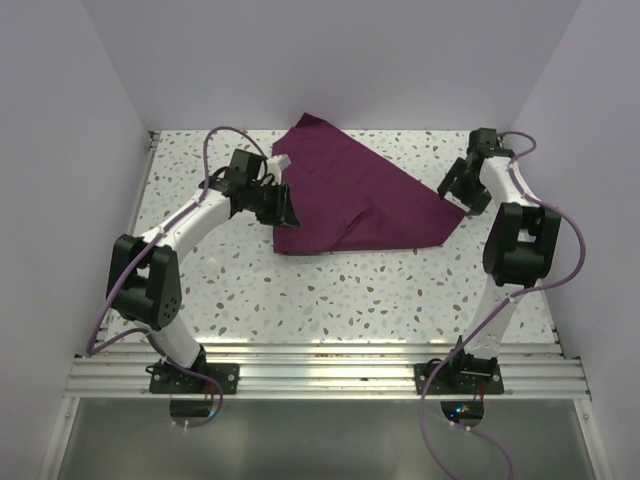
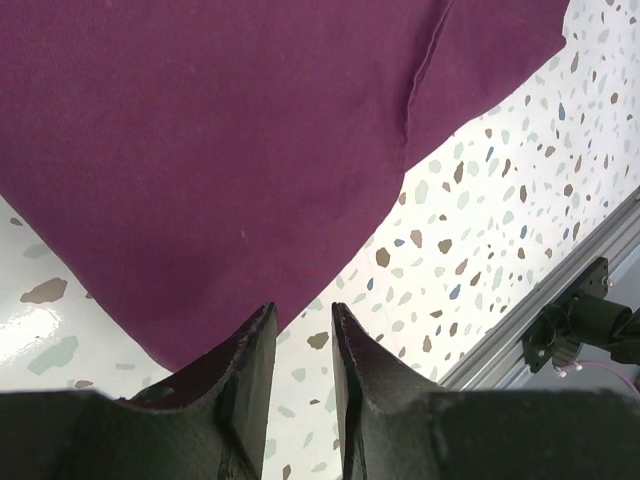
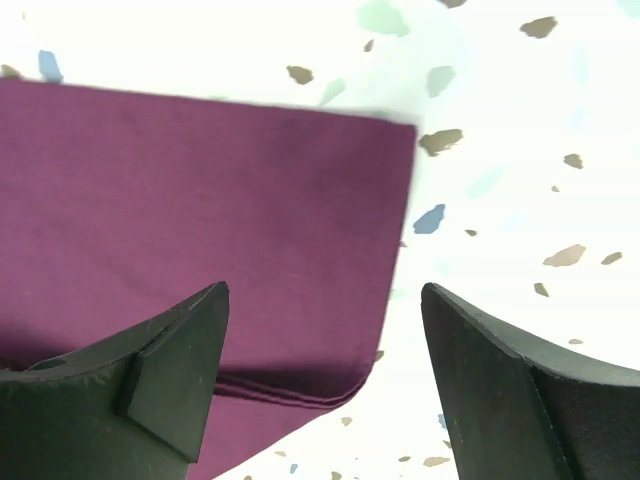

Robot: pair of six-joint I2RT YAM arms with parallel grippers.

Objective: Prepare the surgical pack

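Note:
The maroon cloth (image 1: pixel 350 195) lies folded in a rough triangle on the speckled table at the back middle. It also shows in the left wrist view (image 2: pixel 220 130) and in the right wrist view (image 3: pixel 200 190). My left gripper (image 1: pixel 285 210) hangs over the cloth's near left edge, its jaws a narrow gap apart with nothing between them (image 2: pixel 302 310). My right gripper (image 1: pixel 455 185) is wide open and empty over the cloth's right corner (image 3: pixel 325 290). The tray, scissors, tweezers and gauze are not in view.
An aluminium rail (image 1: pixel 330 365) runs along the table's near edge and shows in the left wrist view (image 2: pixel 560 290). White walls close in the left, back and right sides. Bare speckled table (image 1: pixel 350 290) lies between the cloth and the rail.

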